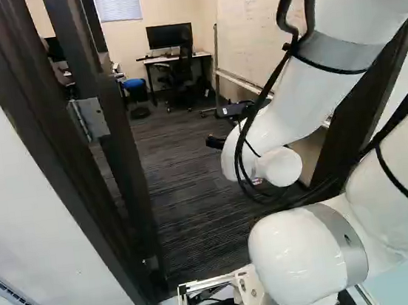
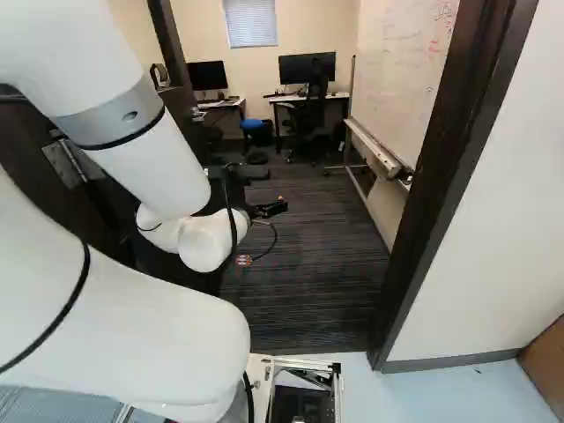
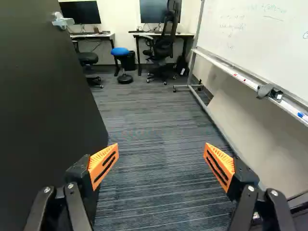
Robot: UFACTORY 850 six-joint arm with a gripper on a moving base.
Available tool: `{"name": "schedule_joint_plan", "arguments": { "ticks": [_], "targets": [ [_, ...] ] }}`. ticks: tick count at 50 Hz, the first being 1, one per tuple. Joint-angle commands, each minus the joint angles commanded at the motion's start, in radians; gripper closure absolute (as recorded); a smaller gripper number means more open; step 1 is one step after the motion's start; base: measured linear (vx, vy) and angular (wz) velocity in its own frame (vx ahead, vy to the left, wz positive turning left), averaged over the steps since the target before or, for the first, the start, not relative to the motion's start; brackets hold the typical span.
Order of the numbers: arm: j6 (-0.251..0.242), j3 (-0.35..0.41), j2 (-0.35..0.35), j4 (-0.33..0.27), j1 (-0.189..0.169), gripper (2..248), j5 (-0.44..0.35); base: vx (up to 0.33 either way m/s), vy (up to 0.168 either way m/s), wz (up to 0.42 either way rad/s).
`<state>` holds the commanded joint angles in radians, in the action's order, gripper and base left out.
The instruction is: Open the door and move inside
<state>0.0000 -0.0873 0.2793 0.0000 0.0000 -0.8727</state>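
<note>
My end effector (image 3: 161, 150) wide, empty | door (image 3: 48, 110) open | I should enter slowly, arm (image 2: 163, 172) clear of doorframe (image 2: 441, 185)

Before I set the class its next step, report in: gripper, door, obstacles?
Gripper open, empty. Door standing open, base not yet through. Whiteboard along the opposite side; office chair and blue-seated stool towards the far end.

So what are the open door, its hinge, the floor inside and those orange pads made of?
Door: probably painted or laminated wood, matte; flat, dark, no grain showing.
Hinge: metal, judging by its dull grey plate.
Floor: carpet, likely synthetic; soft, streaky, shineless.
Orange pads: matte plastic or rubber, slotted and ridged; I can't tell which.
</note>
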Motion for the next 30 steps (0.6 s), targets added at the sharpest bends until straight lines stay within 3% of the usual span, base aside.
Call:
{"name": "schedule_joint_plan", "arguments": {
  "ticks": [30],
  "targets": [
    [0.0, 0.0, 0.0, 0.0, 0.0, 3, 0.0, 0.1, -0.043, -0.002]
  ]
}}
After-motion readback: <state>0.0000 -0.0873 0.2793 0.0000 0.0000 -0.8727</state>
